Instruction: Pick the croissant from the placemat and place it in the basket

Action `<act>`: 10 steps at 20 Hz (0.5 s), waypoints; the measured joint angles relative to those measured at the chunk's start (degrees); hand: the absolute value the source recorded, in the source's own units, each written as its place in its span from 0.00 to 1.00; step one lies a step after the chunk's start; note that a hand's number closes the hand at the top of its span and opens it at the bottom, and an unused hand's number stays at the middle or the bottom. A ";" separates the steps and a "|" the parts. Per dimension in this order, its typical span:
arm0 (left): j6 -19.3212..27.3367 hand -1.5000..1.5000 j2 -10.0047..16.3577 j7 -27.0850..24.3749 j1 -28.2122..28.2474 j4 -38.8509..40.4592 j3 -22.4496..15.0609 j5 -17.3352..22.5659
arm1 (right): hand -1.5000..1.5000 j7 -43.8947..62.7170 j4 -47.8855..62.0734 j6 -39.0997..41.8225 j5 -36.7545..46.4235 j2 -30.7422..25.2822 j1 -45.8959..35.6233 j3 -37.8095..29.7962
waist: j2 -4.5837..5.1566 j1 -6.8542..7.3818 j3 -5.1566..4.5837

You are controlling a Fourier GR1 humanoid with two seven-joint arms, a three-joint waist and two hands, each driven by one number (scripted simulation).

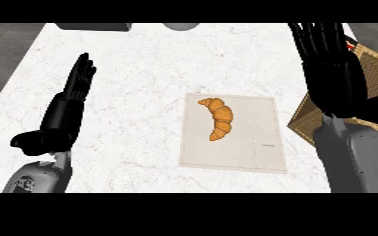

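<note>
A golden-brown croissant (217, 118) lies on the upper left part of a pale beige placemat (251, 145) on the white marble counter. A woven wicker basket (306, 117) shows at the right edge, mostly hidden behind my right forearm and hand. My right hand (325, 55) is raised at the right of the view, fingers straight and pointing away, open and holding nothing, to the right of and above the croissant. My left hand (70, 100) rests open at the left, fingers up, well away from the placemat.
A dark grey object (94, 26) and a round grey object (181, 26) sit at the counter's far edge. The counter's left edge (16, 70) runs diagonally beside my left hand.
</note>
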 measured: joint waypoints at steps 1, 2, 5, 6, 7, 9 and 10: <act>-0.59 0.50 0.28 -0.15 0.05 0.47 0.67 0.20 | 1.00 0.07 1.62 0.47 0.57 0.06 -1.03 0.40 | 0.02 -0.31 0.10; -1.23 0.50 0.54 -0.37 -0.30 1.00 0.84 0.21 | 1.00 -0.29 4.37 1.72 1.05 -0.44 -2.06 0.54 | 0.10 -0.44 0.15; -4.27 0.50 2.39 0.07 -0.72 0.97 0.34 0.43 | 1.00 0.41 11.48 4.97 4.09 -2.02 -3.84 3.30 | 0.44 -0.11 0.26; -5.46 0.50 3.04 0.31 -0.99 1.04 -0.01 0.52 | 1.00 0.98 14.00 6.17 5.25 -2.78 -4.59 4.34 | 0.59 0.13 0.29; -6.32 0.50 3.06 0.65 -1.02 1.33 -0.81 0.57 | 1.00 -0.51 13.68 8.29 7.58 -3.54 -5.42 6.80 | 0.71 0.33 0.34; -8.20 0.50 3.35 1.39 -1.43 2.18 -1.65 1.12 | 0.00 -4.93 15.51 11.01 10.70 -1.41 -4.80 11.54 | 0.86 0.46 0.38; -8.96 0.50 3.47 1.64 -1.49 2.49 -1.98 1.27 | 0.00 -6.88 16.28 10.80 12.96 0.52 -4.20 14.26 | 0.81 0.39 0.40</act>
